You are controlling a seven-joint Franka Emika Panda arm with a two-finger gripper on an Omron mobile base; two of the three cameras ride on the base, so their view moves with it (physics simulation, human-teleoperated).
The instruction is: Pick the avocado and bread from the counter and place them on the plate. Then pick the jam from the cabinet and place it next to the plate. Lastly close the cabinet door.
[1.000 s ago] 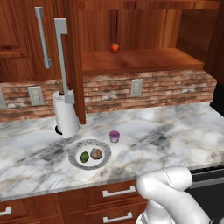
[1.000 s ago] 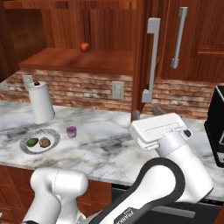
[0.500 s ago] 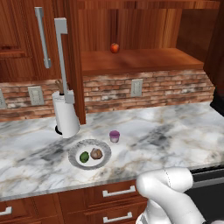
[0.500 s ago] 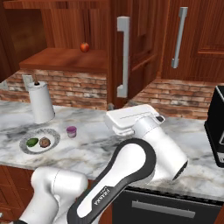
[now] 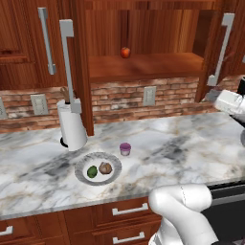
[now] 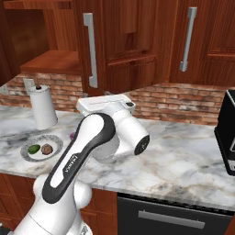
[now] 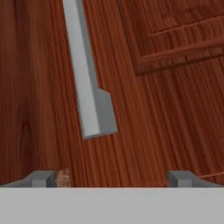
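A reddish-brown cabinet door point(image 7: 144, 109), judged rigid, heavy and smooth, is seen close ahead of the jaws, which are spread wide and empty, and its grey bar handle point(image 7: 83, 74) is judged the firmest place to be pushed or gripped

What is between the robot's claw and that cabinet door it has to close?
Nothing visible. In the hand view the open gripper faces the cabinet door directly, with its grey bar handle just ahead and bare wood between the fingertips.
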